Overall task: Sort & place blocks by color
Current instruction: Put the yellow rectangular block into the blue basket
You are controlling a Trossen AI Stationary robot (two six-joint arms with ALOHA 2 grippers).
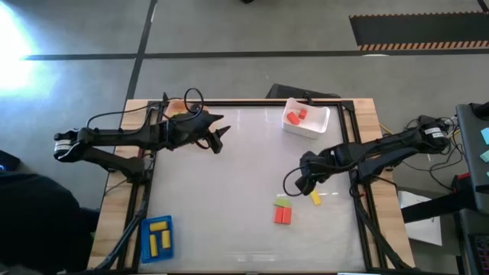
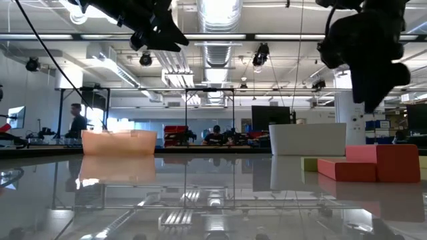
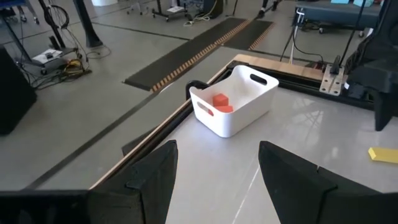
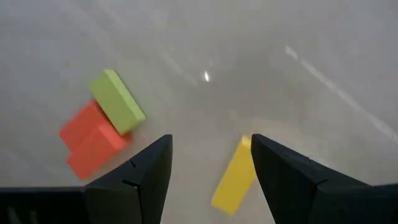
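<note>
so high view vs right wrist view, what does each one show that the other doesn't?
High view only: the left gripper open near the orange tray, the white tray holding red blocks, and the blue tray holding yellow blocks.

Right wrist view only: a close look down between the open right gripper's fingers, with the yellow block lying right under them.

Both: that yellow block, the green block and the two red blocks loose on the table.

I find the middle of the glossy white table (image 1: 229,191) clear for passage. Obstacles: the white plastic bin (image 1: 307,121) at the far edge, the blue tray (image 1: 158,237) at the near-left corner, two red blocks (image 1: 283,215) right of center.
</note>
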